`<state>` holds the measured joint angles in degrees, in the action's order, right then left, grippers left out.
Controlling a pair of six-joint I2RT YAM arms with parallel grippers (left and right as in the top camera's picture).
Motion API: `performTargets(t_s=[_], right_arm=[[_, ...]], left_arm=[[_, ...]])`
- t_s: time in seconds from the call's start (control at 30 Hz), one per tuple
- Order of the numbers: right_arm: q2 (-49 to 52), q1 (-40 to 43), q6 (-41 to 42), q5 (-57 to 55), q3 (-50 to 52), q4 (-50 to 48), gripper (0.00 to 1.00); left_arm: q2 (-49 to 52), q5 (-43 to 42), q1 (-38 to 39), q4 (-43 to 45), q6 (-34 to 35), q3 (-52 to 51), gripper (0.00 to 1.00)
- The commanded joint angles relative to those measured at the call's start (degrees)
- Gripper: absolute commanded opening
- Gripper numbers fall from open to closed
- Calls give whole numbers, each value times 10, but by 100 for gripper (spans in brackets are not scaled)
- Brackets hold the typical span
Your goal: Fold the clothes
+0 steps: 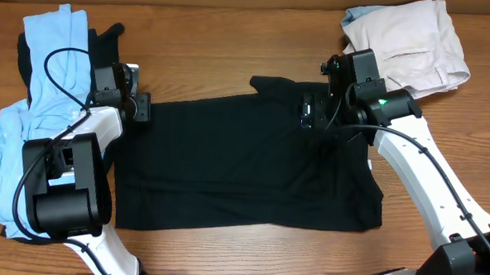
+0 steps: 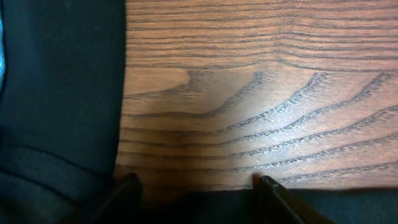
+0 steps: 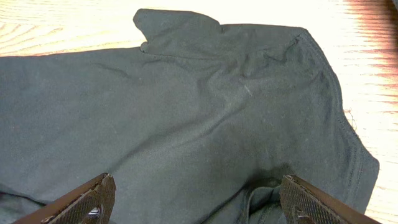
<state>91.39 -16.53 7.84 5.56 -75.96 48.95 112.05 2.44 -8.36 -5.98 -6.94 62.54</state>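
Wood-grain table (image 1: 233, 37) bears a black T-shirt (image 1: 244, 162) spread flat at centre.

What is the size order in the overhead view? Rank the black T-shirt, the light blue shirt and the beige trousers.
1. black T-shirt
2. light blue shirt, partly covered
3. beige trousers; close to second, unsure

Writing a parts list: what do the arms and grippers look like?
The left arm and right arm have white links, boxy black joints and looping black cables. A green light glows near the right wrist. The left gripper and right gripper are black, two-fingered.
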Motion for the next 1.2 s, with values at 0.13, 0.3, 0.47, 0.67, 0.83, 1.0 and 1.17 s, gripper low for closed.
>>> performTargets(t_s=[0.13,0.3,0.47,0.67,0.83,1.0,1.17], right_arm=[[0,1,-4,1,-6,-3,89],[0,1,-4,1,-6,-9,86],[0,2,-4,1,-6,-21,84],[0,2,-4,1,-6,-26,84],[0,2,-4,1,-6,-23,84],[0,2,-4,1,-6,-22,84],[0,2,-7,0,-6,-22,84]], left_arm=[[14,11,-3,-30,10,5,21],[14,14,-3,-64,10,5,4],[14,25,-3,-164,53,59,4],[14,61,-3,-296,54,174,37],[14,85,-3,-326,31,228,78],[40,66,-3,-330,-11,227,76],[87,54,-3,-356,-25,227,73]])
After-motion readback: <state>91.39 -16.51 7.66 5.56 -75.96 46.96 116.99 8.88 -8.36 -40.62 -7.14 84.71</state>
